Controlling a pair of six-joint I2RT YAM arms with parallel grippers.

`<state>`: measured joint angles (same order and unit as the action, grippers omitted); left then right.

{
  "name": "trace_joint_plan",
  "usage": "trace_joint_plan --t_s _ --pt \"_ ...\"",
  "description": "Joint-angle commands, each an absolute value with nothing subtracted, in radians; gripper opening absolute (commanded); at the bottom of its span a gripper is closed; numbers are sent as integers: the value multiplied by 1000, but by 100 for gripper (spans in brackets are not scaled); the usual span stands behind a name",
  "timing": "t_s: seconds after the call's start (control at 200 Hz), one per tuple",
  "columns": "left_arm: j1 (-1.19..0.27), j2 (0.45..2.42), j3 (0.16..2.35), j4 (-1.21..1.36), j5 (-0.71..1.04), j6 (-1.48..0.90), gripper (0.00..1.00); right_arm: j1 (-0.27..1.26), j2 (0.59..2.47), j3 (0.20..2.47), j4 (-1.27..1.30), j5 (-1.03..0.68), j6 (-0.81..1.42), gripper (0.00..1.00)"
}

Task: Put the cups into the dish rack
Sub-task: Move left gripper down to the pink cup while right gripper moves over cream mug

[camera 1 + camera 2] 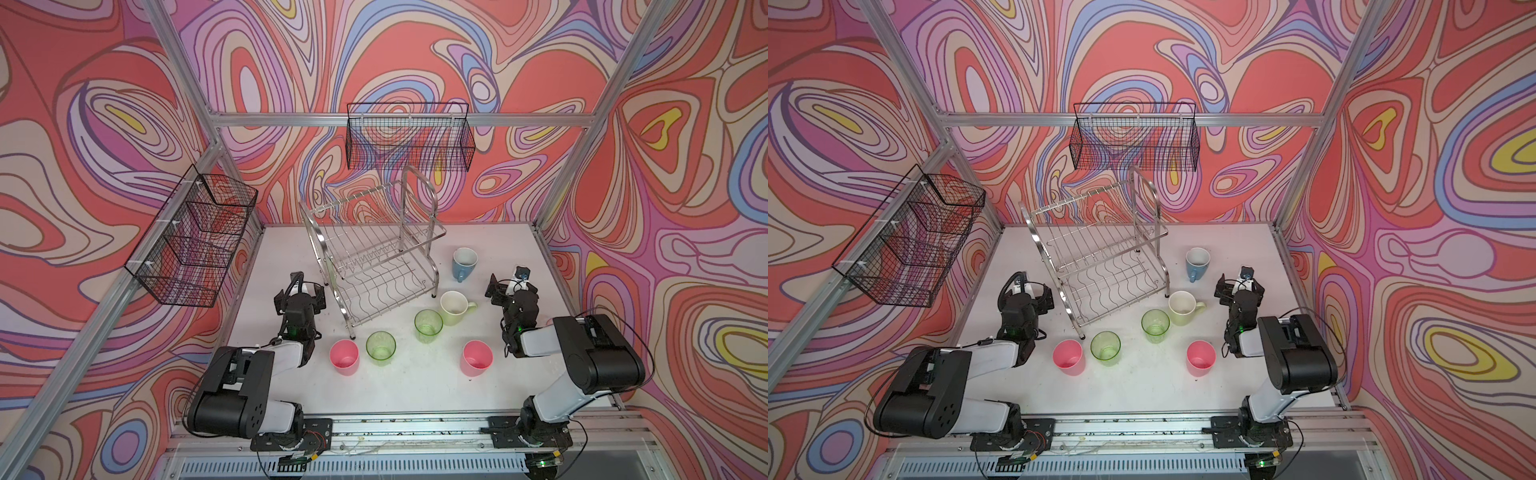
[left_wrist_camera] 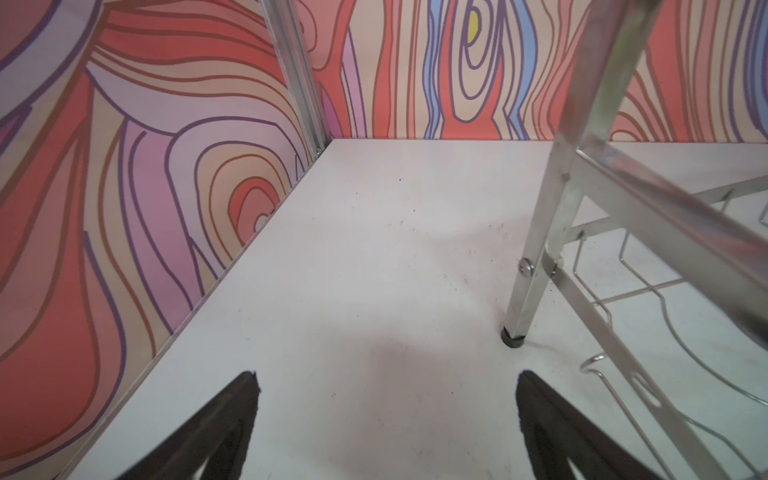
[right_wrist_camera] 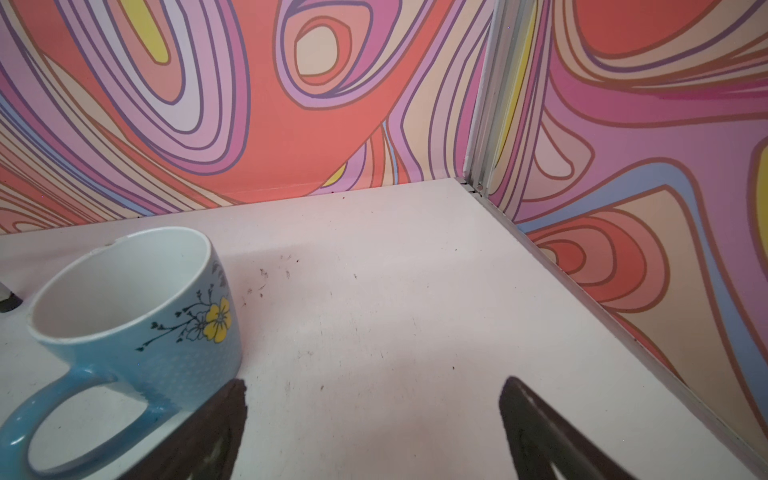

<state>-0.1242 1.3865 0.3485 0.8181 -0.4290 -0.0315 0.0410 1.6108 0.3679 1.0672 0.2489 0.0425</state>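
**Both arms empty, six cups loose, rack bare**

Arm bases line the near edge in both top views. Past them the left fingers (image 1: 320, 297) stand spread and bare just left of the dish rack (image 1: 374, 249); the right fingers (image 1: 493, 289) stand spread and bare near the blue mug (image 1: 464, 262). The rack stands far-centre on the desk (image 1: 399, 386) with no cup on either tier. Before it, all upright, stand the pale-green mug (image 1: 455, 307), the far clear green cup (image 1: 428, 325), the near clear green cup (image 1: 380, 347), the left pink tumbler (image 1: 344, 356) and the right pink tumbler (image 1: 477, 357). I judge the first pick not yet begun, and the blue mug the right arm's fair start: take its wall opposite the handle, one finger inside; close gently; lift clear before swinging over; mind the rack's tall loop.

Left wrist view: spread fingers (image 2: 237, 411) over bare desk; a rack leg (image 2: 519, 291) close by; no cup shows, so that arm would have to turn toward the left pink tumbler, keeping off the leg.

Right wrist view: spread fingers (image 3: 226, 415); the blue mug (image 3: 137, 332) lies toward the rack side, not between them; a sideways shift is likely needed first.

Hard to make out: the mug's handle is cut at the frame edge; the clear green walls barely trace; dark marks inside the pink tumblers cannot be read; the rack's far feet hide behind its wires.
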Motion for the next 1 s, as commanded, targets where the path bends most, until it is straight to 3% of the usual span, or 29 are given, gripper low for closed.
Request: trace_joint_plan --t_s 0.0,0.24,0.591,0.721,0.992 --pt "-132 1340 403 679 -556 -74 99 50 1547 387 942 282 50 98" --pt "-139 1269 586 204 -709 -321 98 50 1447 482 687 327 119 98" --pt "-138 1256 761 -301 -660 -551 97 50 1338 550 499 187 211 98" --pt "-120 1226 790 -396 -559 -595 96 51 1317 566 466 117 244 97" --pt "52 1140 815 -514 -108 -645 90 53 1298 596 415 -74 325 97"
